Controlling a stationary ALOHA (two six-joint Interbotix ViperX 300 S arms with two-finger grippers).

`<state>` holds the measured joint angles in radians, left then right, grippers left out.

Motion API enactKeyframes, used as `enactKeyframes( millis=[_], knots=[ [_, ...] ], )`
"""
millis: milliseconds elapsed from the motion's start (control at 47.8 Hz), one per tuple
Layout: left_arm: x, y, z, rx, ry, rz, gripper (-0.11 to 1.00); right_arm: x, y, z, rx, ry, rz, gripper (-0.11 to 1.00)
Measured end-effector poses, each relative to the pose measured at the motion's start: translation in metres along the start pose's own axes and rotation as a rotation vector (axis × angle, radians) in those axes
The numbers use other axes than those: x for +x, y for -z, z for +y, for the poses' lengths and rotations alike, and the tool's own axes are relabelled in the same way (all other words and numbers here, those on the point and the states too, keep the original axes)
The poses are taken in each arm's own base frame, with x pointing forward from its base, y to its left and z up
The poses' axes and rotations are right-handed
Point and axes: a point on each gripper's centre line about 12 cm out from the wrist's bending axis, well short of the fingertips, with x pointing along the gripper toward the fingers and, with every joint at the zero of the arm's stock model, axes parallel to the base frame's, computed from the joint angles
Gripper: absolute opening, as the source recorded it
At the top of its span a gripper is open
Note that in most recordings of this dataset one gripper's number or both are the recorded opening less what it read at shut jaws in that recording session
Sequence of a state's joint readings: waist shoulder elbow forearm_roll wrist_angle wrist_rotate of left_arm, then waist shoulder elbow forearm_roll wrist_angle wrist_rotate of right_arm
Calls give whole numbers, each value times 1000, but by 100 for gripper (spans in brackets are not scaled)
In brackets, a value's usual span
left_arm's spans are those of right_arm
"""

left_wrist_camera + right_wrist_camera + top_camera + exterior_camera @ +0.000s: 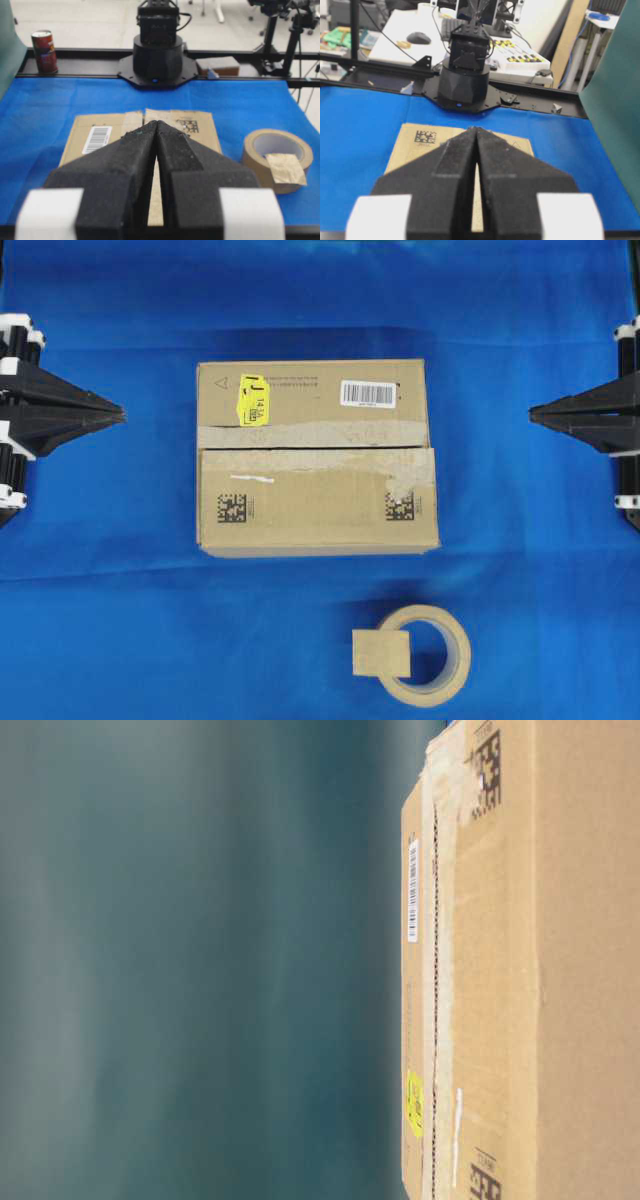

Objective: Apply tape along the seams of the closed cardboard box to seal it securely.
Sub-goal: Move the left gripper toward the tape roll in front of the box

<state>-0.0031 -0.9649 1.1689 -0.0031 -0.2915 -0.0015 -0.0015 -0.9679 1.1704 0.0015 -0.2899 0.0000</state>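
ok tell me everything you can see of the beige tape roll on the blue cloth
The ring-shaped beige paper tape roll lies flat on the blue cloth, apart from the brown cardboard box and nearer the overhead view's bottom edge. A small flat tan tape square rests across its rim, partly covering the hole. Neither gripper touches it.

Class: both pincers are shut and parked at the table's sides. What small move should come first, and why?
Probably open the left pincer and reach toward the small tan paper tape square lying on the beige ring-shaped tape roll. The large brown cardboard box shows its dark seam uncovered, and neither the right nor the left pincer holds anything.
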Motion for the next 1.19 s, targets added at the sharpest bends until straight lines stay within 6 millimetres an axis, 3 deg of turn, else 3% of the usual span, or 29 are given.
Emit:
enactKeyframes(
  millis=[314, 837, 963, 1130, 1193],
  knots=[
    [2, 8, -9, 50, 46, 59, 0, 4, 1, -1, 36, 5, 11, 0],
    [40, 48, -49, 455, 236, 147, 2, 15, 7, -1, 152, 9, 1, 0],
    [51, 53, -63, 493, 281, 129, 26, 16, 8, -1, 150, 8, 3, 0],
    [78, 65, -82, 589, 330, 118, 76, 16, 8, -1, 150, 8, 3, 0],
    [92, 73, -88, 651, 349, 132, 82, 16, 9, -1, 150, 9, 7, 0]
  ],
)
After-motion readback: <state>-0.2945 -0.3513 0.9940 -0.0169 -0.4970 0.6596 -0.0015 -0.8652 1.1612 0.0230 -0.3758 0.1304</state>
